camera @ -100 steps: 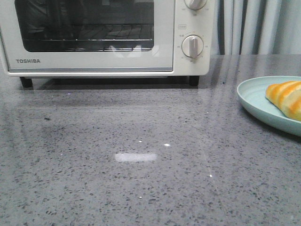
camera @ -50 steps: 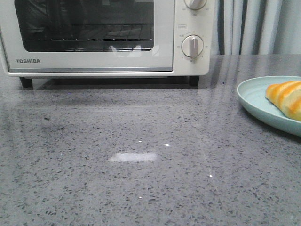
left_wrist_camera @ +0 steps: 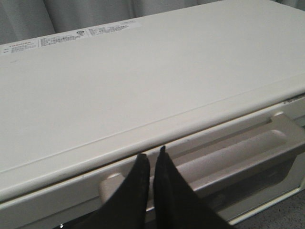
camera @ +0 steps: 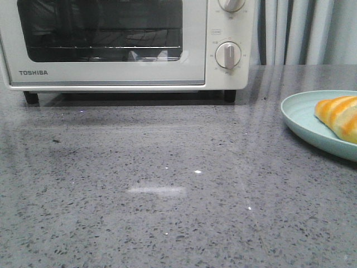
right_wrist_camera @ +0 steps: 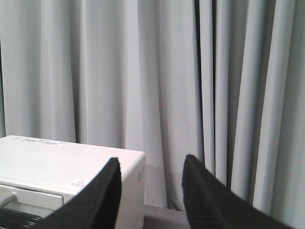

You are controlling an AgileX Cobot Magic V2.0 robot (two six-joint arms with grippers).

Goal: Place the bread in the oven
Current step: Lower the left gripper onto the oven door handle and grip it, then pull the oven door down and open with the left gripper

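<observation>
Oven: I see white casing, dark glass window, grey TOSHIBA lettering.
Knobs: white.
Bread: golden-orange with pale cream stripes.
Plate: I read it as pale mint green.
Table: grey stone, dark and white speckles.
Curtain: light grey folds.
Left gripper, right gripper: black fingers.

Speckled grey stone surface, glossy, with a pale reflected streak near its middle. The oven stands on dark feet at the far edge of the surface. A pale green plate rests on the surface, to the right of the oven and nearer the camera.
</observation>
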